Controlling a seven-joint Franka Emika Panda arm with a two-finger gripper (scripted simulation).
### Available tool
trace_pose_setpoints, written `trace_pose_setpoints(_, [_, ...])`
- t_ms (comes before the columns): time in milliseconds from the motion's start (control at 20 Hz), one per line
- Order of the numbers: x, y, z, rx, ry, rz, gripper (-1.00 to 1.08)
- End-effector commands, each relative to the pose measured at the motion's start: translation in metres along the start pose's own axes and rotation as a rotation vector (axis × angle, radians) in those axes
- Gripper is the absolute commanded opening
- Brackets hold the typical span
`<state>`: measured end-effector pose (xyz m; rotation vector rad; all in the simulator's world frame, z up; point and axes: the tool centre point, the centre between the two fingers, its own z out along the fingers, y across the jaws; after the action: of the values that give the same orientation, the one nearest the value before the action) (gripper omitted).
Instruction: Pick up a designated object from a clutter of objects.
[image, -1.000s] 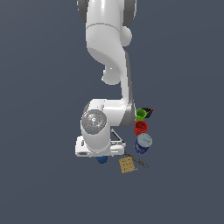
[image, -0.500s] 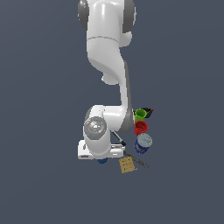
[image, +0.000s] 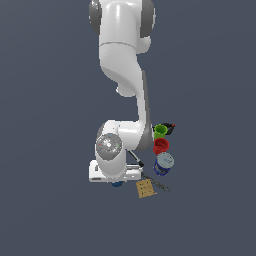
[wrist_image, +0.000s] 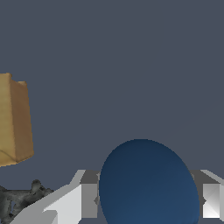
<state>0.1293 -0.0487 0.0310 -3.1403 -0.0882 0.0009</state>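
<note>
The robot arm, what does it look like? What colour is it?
The arm is glossy white with rounded, chunky segments and dark grey joints. One round grey cap has tiny red and green specks. Up close, its fingers are blocky, white and grey.

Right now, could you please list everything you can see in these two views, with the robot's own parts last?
ball: one, dark blue, between the fingers, mostly hidden under the hand in the exterior view
tan block: one, tan, beside the ball
green cup: one, green, far end of the row
red cup: one, red, next to the green cup
can: one, blue-white, next to the red cup
black tool: one, behind the green cup
grey tool: one, beside the tan block
arm: one, white
gripper: one, fingers either side of the ball
</note>
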Motion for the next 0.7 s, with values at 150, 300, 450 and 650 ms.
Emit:
trace_pose_setpoints(150, [-0.001,-0.001,-0.002,0.000,0.000,0.000,-1.00])
trace_pose_setpoints(300, [-0.003,-0.002,-0.007,0.000,0.000,0.000,-1.00])
trace_pose_setpoints(450, [-0.008,-0.005,-0.015,0.000,0.000,0.000,-1.00])
trace_pose_setpoints(650, [-0.016,-0.009,-0.033,0.000,0.000,0.000,-1.00])
